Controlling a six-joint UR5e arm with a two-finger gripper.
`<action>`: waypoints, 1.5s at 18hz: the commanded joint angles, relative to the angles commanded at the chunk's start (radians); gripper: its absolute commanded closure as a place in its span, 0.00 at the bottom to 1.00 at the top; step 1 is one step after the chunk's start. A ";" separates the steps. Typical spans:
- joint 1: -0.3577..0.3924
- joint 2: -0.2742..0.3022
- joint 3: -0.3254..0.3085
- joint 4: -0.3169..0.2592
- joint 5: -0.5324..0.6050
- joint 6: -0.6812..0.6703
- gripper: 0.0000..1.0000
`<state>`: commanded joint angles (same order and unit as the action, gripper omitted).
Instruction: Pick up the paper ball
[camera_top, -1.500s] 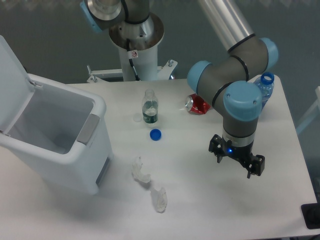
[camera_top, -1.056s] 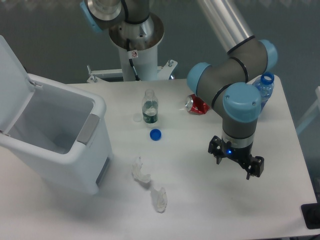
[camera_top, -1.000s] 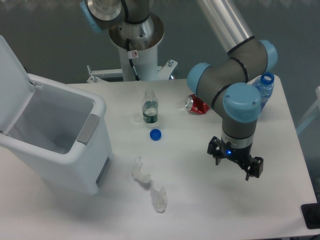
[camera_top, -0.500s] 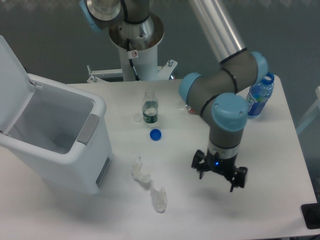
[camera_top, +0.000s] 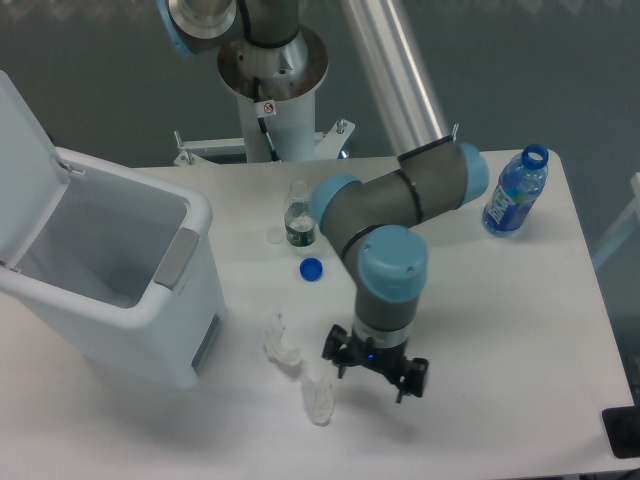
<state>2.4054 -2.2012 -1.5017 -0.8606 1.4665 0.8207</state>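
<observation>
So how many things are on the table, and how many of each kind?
Bottles: 2, the blue bottle and the small bottle
Caps: 1, the blue cap
Paper bits: 2, the paper ball and the scrap
Bins: 1, the white bin
Total: 6

Small crumpled white paper ball (camera_top: 318, 398) lies on the table's near part

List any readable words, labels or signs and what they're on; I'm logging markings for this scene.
No text can be read.
Small round red sign on the robot's white base post: too small.
Blue bottle label: blurred.
Small clear bottle label: blurred.
</observation>
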 joint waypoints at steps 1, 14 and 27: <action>-0.002 -0.008 -0.002 0.002 0.000 -0.003 0.00; -0.038 -0.060 0.026 0.015 0.005 -0.071 0.06; -0.052 -0.066 0.024 0.014 0.009 -0.069 0.87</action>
<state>2.3531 -2.2672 -1.4772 -0.8468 1.4757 0.7517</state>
